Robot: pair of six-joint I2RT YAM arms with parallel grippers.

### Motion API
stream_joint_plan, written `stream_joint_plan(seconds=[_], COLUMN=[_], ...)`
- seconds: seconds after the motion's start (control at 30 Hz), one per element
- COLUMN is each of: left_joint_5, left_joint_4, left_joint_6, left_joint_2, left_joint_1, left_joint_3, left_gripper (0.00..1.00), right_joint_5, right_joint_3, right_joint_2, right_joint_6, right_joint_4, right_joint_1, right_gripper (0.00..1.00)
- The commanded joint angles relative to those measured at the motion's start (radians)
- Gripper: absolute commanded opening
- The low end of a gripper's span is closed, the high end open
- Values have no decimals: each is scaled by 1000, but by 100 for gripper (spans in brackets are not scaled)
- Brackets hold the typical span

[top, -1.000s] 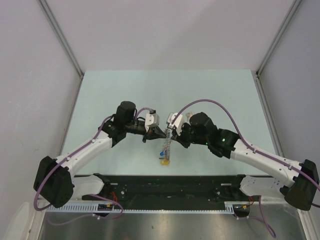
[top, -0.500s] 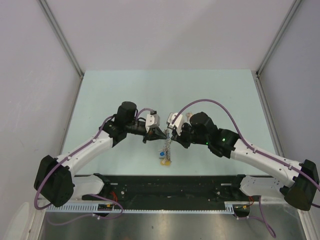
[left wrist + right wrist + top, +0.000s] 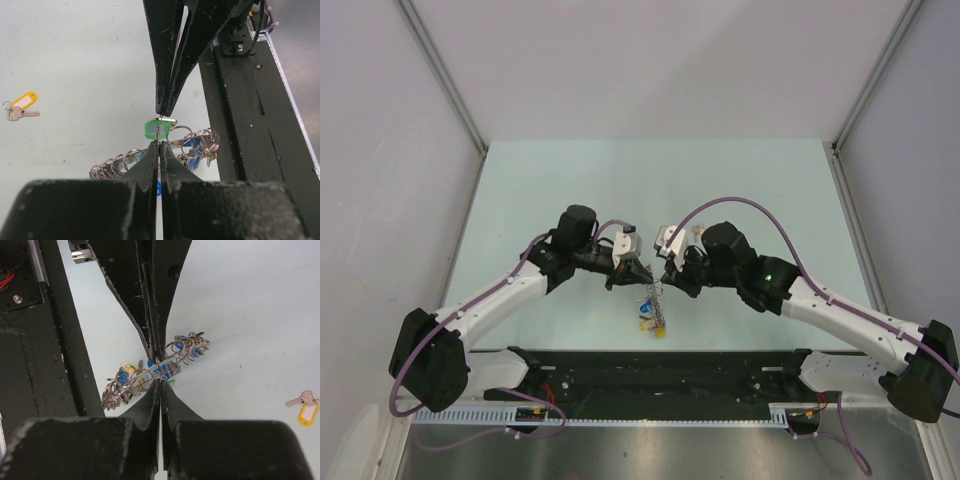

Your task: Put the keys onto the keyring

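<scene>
My two grippers meet tip to tip above the near middle of the table, the left gripper point(image 3: 642, 276) and the right gripper point(image 3: 660, 276) both shut. In the left wrist view the left gripper point(image 3: 160, 145) pinches a thin wire of the keyring point(image 3: 197, 142), a bundle of silver rings and blue-headed keys hanging just under the tips. The green key point(image 3: 152, 130) hangs between the two grippers, its top at the tips of the right gripper's fingers point(image 3: 170, 75). In the right wrist view the right gripper point(image 3: 160, 384) closes beside a green sliver point(image 3: 173, 381). The yellow key point(image 3: 21, 106) lies alone on the table.
The black base rail point(image 3: 660, 365) runs along the near edge just in front of the hanging keyring point(image 3: 651, 310). Grey walls enclose the pale green table point(image 3: 570, 180) at the left, right and back. The yellow key point(image 3: 306, 412) lies well away from the bundle.
Both grippers have stayed about where they were, still tip to tip. The keyring bundle, earlier a long straight strand, still hangs much the same.
</scene>
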Motion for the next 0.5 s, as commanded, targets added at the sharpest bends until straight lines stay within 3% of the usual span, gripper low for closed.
stream_joint_plan(seconds=[0.0,0.47], left_joint_5=[71,73], left_joint_4=[51,71], left_joint_6=[26,23], left_joint_2=[-33,-63], left_joint_1=[-12,-14], left_joint_3=[26,19], left_gripper=[0,0], right_joint_5=[-48,-146], right_joint_3=[32,33], right_joint_2=[8,25], right_joint_6=[0,23], right_joint_4=[44,66], right_joint_1=[-13,-56], right_gripper=[0,0])
